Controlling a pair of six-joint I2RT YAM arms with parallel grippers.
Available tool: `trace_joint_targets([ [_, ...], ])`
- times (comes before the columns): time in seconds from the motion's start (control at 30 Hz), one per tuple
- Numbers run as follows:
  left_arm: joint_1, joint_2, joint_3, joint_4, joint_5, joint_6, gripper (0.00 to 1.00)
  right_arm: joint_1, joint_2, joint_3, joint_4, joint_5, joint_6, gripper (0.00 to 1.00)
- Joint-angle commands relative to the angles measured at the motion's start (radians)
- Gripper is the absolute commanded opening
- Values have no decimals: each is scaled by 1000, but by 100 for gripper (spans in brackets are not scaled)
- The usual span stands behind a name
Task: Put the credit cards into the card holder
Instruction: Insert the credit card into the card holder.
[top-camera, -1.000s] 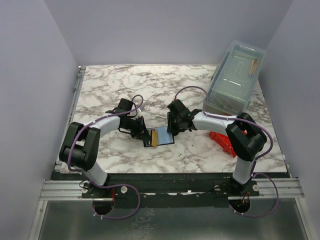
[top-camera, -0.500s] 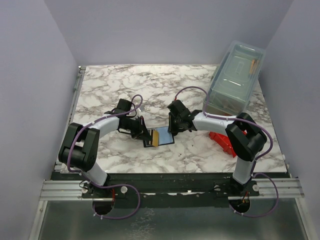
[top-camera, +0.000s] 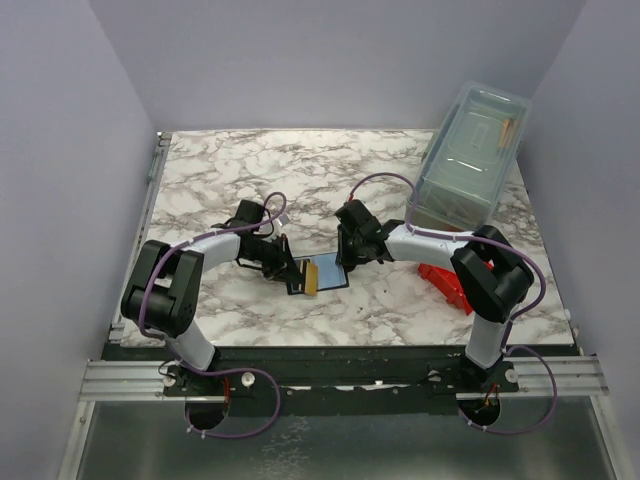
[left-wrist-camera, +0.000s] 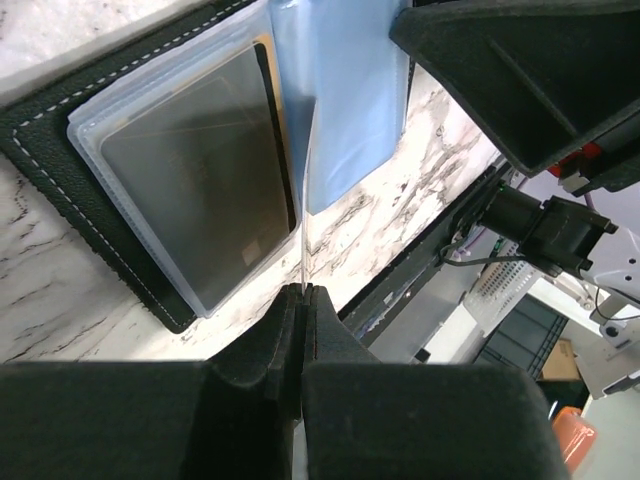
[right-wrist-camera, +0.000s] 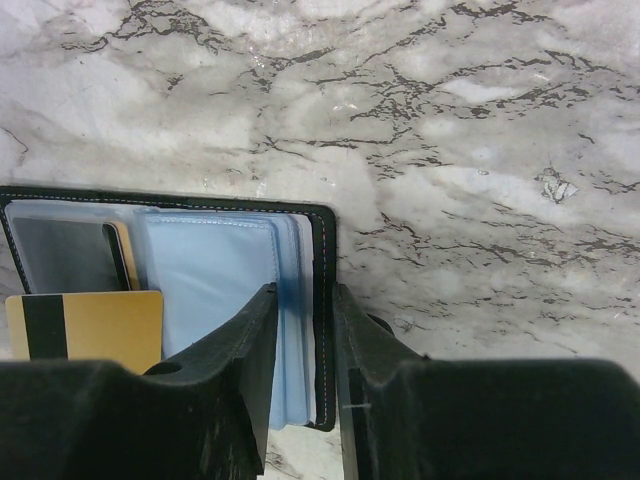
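Observation:
The card holder lies open on the marble between both arms, black cover down, pale blue sleeves up. My left gripper is shut on an orange-gold credit card, held on edge over the holder's middle. That card shows as a thin line in the left wrist view and face-on, black stripe visible, in the right wrist view. A second card sits in the left clear pocket. My right gripper is closing on the holder's right edge, cover and sleeves between its fingers.
A clear lidded box stands at the back right corner. A red bin lies beside the right arm's base. The right gripper's body hangs close above the holder's far side in the left wrist view.
The right gripper's jaws have narrowed onto the holder's right edge. The left gripper and the card have barely moved.

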Motion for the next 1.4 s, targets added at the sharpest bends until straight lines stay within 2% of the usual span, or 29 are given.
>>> trace_joint_targets([
  [0.0,11,20,-8,13,11,1,0,1,51,-31,-26,1,-11,28],
  [0.37,21,64,0,41,23,-8,0,1,57,-34,-21,-9,-16,28],
  [0.9,31,116,-5,199,8,-162,0,-1,69,-47,-2,-36,-12,26],
  [1.37,31,92,-95,354,-24,-277,0,1,72,-47,1,-55,-6,24],
])
